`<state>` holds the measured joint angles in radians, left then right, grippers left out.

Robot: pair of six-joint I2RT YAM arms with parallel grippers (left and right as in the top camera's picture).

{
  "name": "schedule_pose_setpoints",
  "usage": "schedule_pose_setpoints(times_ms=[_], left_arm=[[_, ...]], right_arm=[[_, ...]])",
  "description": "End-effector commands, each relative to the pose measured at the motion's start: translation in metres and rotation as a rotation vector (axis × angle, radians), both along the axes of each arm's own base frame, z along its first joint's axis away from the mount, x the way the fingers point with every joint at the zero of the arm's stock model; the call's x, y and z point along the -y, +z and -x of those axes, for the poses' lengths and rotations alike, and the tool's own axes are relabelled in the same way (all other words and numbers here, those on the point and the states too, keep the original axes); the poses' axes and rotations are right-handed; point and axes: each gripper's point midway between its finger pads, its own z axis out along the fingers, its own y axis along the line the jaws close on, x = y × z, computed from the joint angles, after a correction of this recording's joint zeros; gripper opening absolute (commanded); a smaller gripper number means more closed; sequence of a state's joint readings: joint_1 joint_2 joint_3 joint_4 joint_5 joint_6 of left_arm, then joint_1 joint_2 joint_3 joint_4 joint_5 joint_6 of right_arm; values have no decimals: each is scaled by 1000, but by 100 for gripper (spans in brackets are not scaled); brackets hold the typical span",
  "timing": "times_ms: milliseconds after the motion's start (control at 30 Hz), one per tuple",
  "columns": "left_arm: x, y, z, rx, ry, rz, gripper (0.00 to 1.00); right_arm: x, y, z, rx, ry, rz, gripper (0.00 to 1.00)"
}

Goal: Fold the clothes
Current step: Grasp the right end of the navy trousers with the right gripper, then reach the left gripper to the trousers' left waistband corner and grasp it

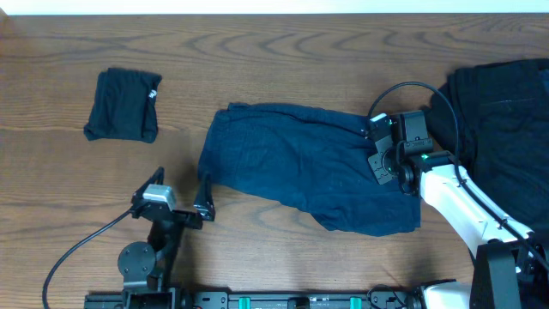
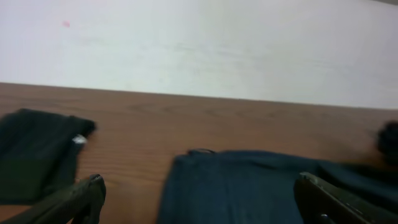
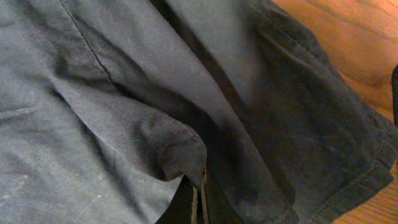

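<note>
The clothes show as three dark pieces. A wide navy garment (image 1: pixel 300 167) lies spread flat mid-table. My right gripper (image 1: pixel 378 161) is at its right edge and, in the right wrist view, the right gripper (image 3: pixel 199 198) is shut on a pinched fold of the navy cloth (image 3: pixel 177 149). My left gripper (image 1: pixel 180 187) hovers open just off the garment's left edge. In the left wrist view its fingers (image 2: pixel 87 194) stand wide apart with the navy cloth (image 2: pixel 236 186) beyond them and nothing between.
A folded black garment (image 1: pixel 124 106) with a small label lies at the far left, also the black garment (image 2: pixel 34 152) in the left wrist view. A dark pile of cloth (image 1: pixel 506 120) fills the right side. Bare wooden table (image 1: pixel 283 60) runs along the back.
</note>
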<state>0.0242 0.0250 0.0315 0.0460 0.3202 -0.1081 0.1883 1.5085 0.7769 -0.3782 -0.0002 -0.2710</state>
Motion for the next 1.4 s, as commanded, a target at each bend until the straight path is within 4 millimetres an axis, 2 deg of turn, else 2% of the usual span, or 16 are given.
schedule_pose_setpoints(times_ms=[0,133,267,400,533,667,900,1100,1300,1367], left_arm=[[13,44,7,48,-76,-4,98],[13,81,2,-22,-78,-34,98],[12,111,-24,-169,-88,-83,98],[11,123,-59,-381,-112,-124,98],[11,118,-97,-638,-131,-111,98],[10,94,-125,-859,-147,-92,98],[9,18,-165,-1062,-158,-70,98],[9,-37,-184,-1160,-169,-68,98],[10,-79,-193,-1224,-185,-75,99],[10,-90,-195,-1239,-186,-73,96]], right_arm=[[-4,9,-7,31,-7,-15,1],[-4,10,-7,35,-10,-17,1],[-4,10,-7,35,-10,-17,1],[-4,10,-7,35,-10,-17,1],[-4,10,-8,36,-10,-17,1],[-4,10,-8,36,-10,-17,1],[-4,10,-8,36,-10,-17,1],[-4,10,-7,35,-10,-17,1],[-4,10,-8,36,-10,-17,1],[-5,10,-8,39,-10,-18,1]])
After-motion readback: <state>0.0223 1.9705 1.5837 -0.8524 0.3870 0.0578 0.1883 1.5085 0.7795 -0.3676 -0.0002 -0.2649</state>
